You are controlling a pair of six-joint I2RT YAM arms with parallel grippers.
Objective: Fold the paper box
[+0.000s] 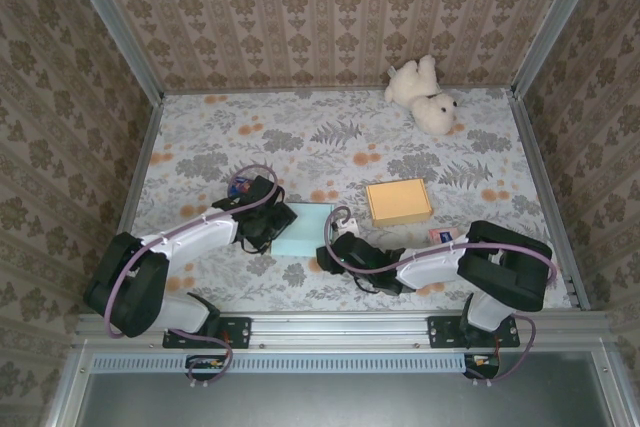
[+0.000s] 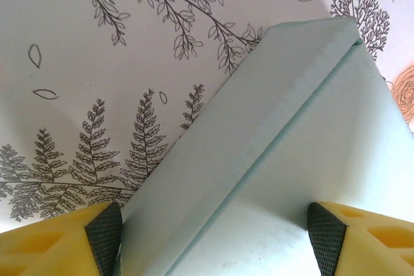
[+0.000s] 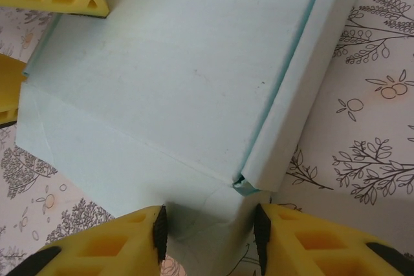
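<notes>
The paper box lies flat on the table between the two pincers, its lid down. It looks light and thin-walled. It is probably stiff along the creases, quick to dent under a hard squeeze, and smooth enough to slide on the patterned surface. An edge or flap seems a better hold than the broad top.

The right pincer has its pads closed on the box's near wall, just beside a side flap that gapes a little at the corner. The left pincer stands wide astride the opposite corner; I cannot tell whether its pads press.

Near the right pincer, on its far side, sits an orange box, and a teddy bear lies well beyond. Neither looks to be in the way.
</notes>
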